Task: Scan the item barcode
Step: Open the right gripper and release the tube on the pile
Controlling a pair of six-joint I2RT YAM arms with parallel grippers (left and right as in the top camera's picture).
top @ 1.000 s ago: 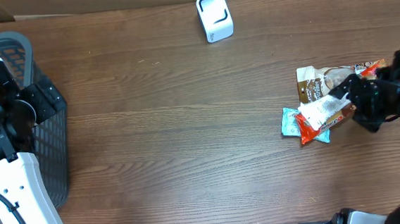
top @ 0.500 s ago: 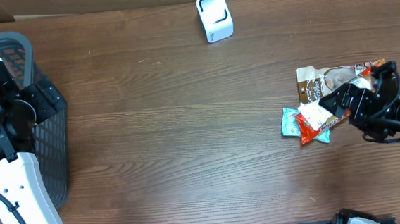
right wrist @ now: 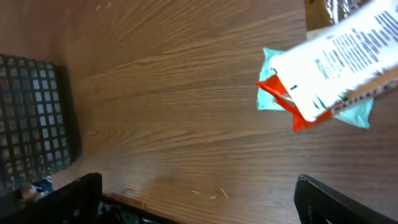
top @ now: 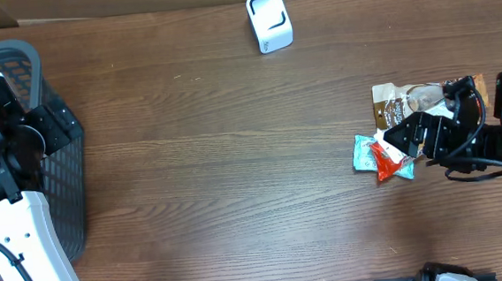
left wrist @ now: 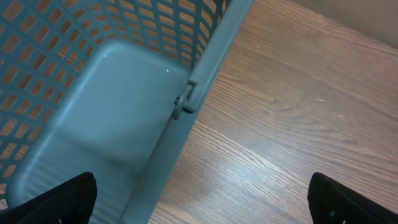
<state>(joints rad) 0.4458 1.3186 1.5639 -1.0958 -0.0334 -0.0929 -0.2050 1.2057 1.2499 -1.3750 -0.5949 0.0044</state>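
1. The right gripper (top: pixel 406 137) has slid toward the left of the overhead frame over the last second. It now sits over the small pile of snack packets at the right side of the table (top: pixel 217 161).
2. The red and white packet (top: pixel 383 159) showed most of its white face a second ago. Now the gripper head covers much of it from above, and only its red end sticks out at the lower left of the pile.
3. In the right wrist view the two fingertips sit in the bottom corners, wide apart with nothing between them. The packet lies in the upper right of that view, resting across a teal packet (top: pixel 363 153) and not yet gripped.
4. A brown packet (top: pixel 395 104) lies just above the pile, untouched.
5. This looks like the approach for a pick, with lifting and scanning still to do. The white scanner (top: pixel 269 21) stands well apart at the top centre.
6. The left gripper (left wrist: pixel 208 202) has not moved. It hangs over the basket (top: pixel 60 198) at the left edge, jaws spread and empty.
7. Whether the printed white face carries the barcode cannot be told.
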